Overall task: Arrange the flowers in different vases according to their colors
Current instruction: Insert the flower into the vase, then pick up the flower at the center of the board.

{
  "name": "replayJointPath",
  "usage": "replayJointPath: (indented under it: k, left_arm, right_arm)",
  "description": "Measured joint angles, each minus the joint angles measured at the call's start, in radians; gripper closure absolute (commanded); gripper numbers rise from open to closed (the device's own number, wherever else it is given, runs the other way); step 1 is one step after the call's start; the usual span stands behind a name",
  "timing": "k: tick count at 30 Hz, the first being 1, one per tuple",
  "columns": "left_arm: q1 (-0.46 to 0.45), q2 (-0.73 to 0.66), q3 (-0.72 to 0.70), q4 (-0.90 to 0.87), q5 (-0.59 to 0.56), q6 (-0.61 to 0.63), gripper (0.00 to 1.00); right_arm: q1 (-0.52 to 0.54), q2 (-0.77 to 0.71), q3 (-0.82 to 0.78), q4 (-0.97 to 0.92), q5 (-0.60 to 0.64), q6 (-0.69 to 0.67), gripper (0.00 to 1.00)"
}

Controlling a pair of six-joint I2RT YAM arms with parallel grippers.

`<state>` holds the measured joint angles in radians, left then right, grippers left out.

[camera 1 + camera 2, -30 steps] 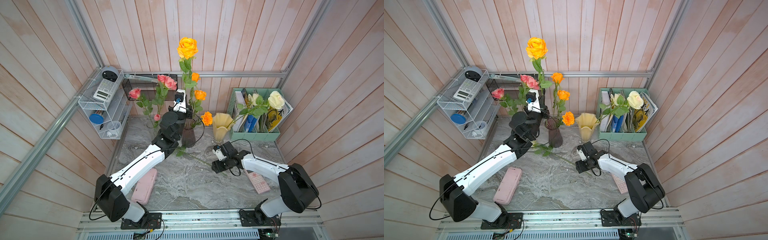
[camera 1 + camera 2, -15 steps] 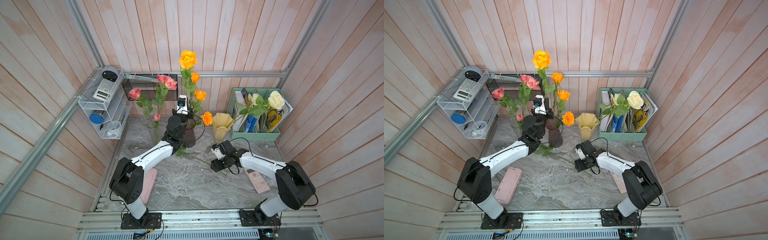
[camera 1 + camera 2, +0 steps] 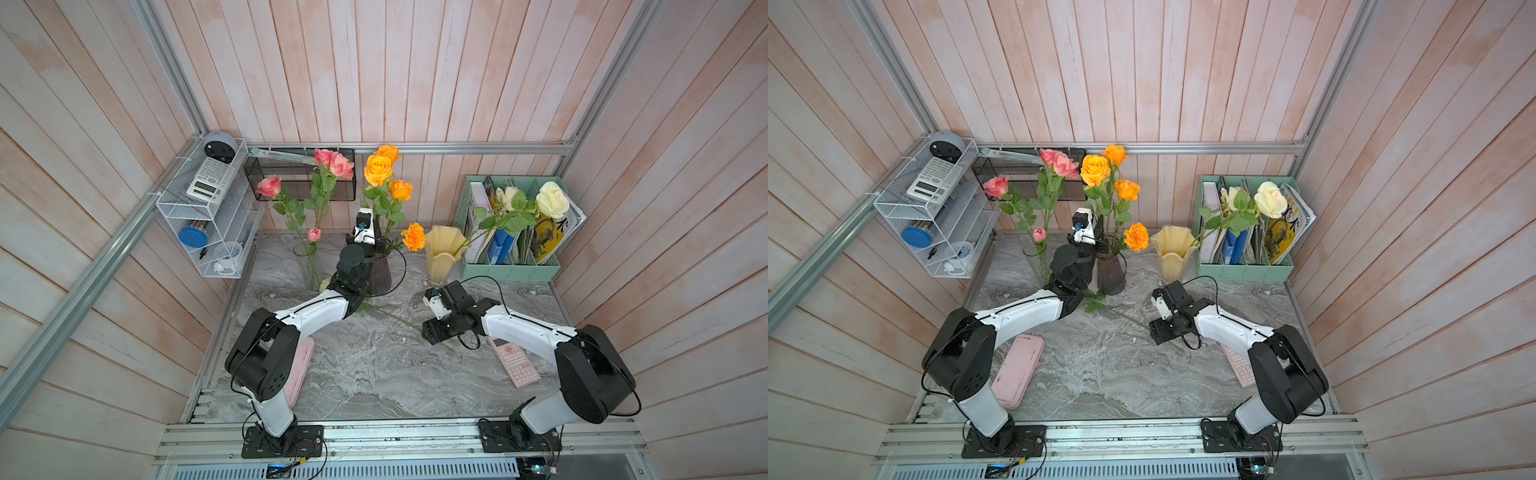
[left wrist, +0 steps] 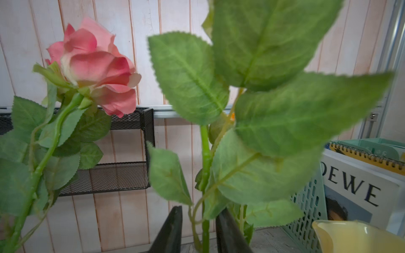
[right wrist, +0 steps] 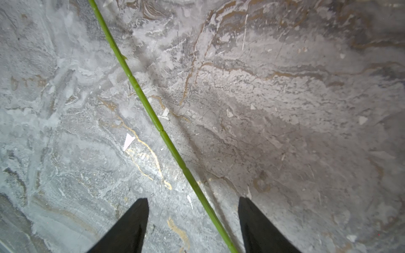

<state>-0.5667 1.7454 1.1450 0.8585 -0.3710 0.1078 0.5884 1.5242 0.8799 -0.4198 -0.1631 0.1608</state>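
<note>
At the purple vase: the large orange rose (image 3: 378,169) stands in the purple vase (image 3: 380,274) with the smaller orange roses (image 3: 401,189) and a marigold (image 3: 413,237), mid-back on the marble table (image 3: 374,374).
Left gripper: the left gripper (image 4: 199,209) has its jaws parted on either side of that rose's stem. A gap shows on both sides, so nothing is clamped.
Why there: it sits low on the stem, just over the rim, probably to steer the stem into the narrow mouth beneath the leaves.
Other vases: the pink roses (image 3: 334,160) are in the clear glass vase (image 3: 309,266) beside it on the left-arm side. The cream roses (image 3: 550,199) rise from the yellow vase (image 3: 442,253) and lean over the file holder (image 3: 511,270).
Loose flower: the loose flower (image 5: 153,118) lies flat on the marble between the purple vase and the right arm, not yet sorted.
Right gripper: the right gripper (image 5: 192,199) points down with its jaws wide apart, and the stem runs between them untouched. It looks placed for a pickup.
Hidden: the loose flower's bloom lies partly under the left arm (image 3: 316,311), but what shows looks pale cream. The gripper and foliage cover the purple vase's mouth. Blurred leaves fill much of the left wrist view.
</note>
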Motion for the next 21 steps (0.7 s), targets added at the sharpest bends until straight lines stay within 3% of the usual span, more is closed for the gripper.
replayJointPath:
  k: [4, 10, 21]
  left_arm:
    - [0.0, -0.006, -0.002, -0.026, -0.001, -0.014, 0.54]
    - [-0.019, -0.121, -0.088, -0.087, -0.011, -0.023, 0.32]
    - [-0.073, -0.577, -0.259, -0.388, -0.101, -0.142, 0.29]
  right_arm:
    - [0.002, -0.019, -0.001, -0.001, -0.002, 0.003, 0.29]
    - [0.029, -0.028, 0.025, -0.042, -0.003, -0.013, 0.28]
    - [0.116, 0.09, 0.24, -0.102, 0.04, -0.098, 0.28]
